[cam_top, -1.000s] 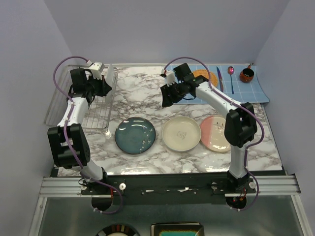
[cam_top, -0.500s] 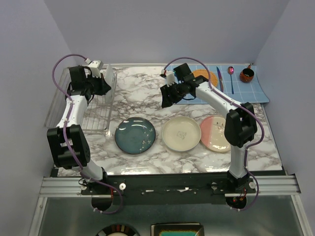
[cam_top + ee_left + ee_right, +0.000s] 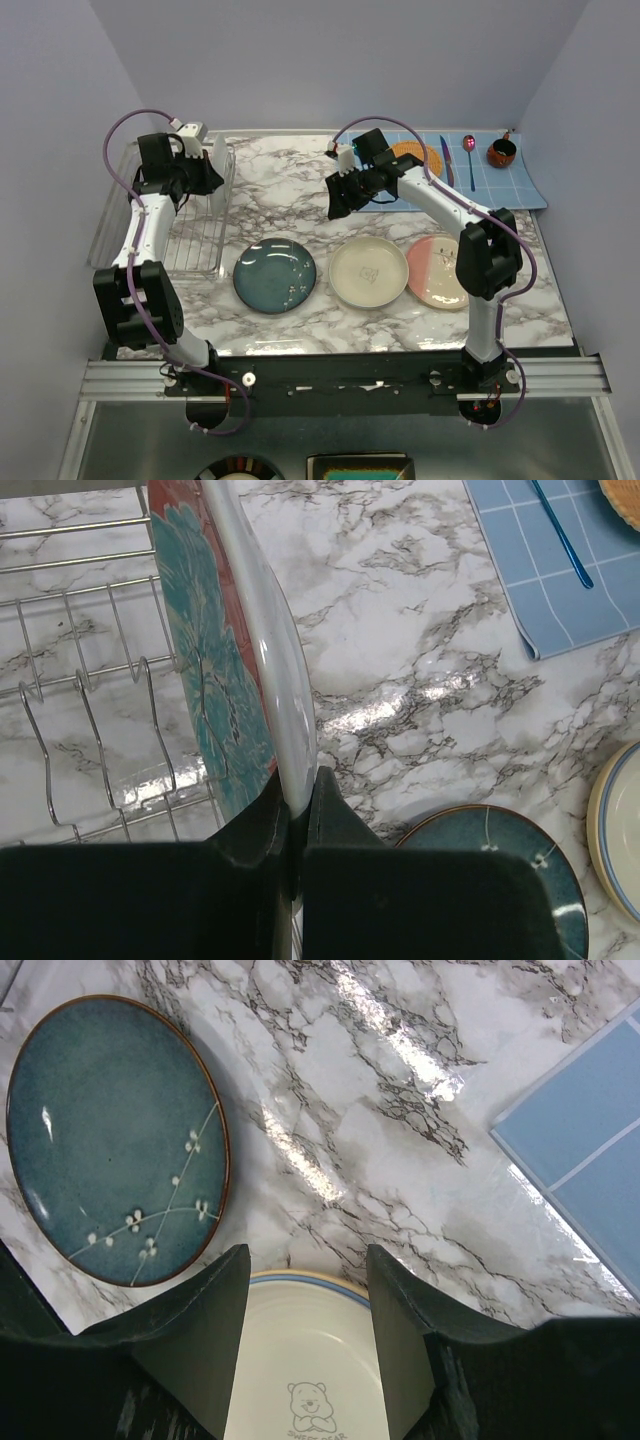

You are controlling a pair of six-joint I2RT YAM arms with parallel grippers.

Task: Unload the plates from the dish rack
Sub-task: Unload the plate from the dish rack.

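— Three plates are lying flat to the right of the dish rack, and one is standing inside it.
— Which one is sitting in the rack?
— The teal floral plate with the red rim. It is standing on edge along the rack's right side, and the left gripper is clamping its pale rim, one finger pressing on each face.
— And moving rightward from the rack?
— Just beside the rack's near right corner, a dark teal plate with a white blossom twig is resting on the marble table. Further from the rack comes a cream plate with a small bear print, then a pink-and-cream plate, partly hidden under the right arm.
— What is the right gripper doing?
— It is hanging well right of the rack, above the far edge of the cream plate, with its jaws partly open and gripping nothing.
— Anything beyond that?
— Farthest from the rack, a blue grid mat is carrying an orange woven disc, a spoon and a dark red cup.
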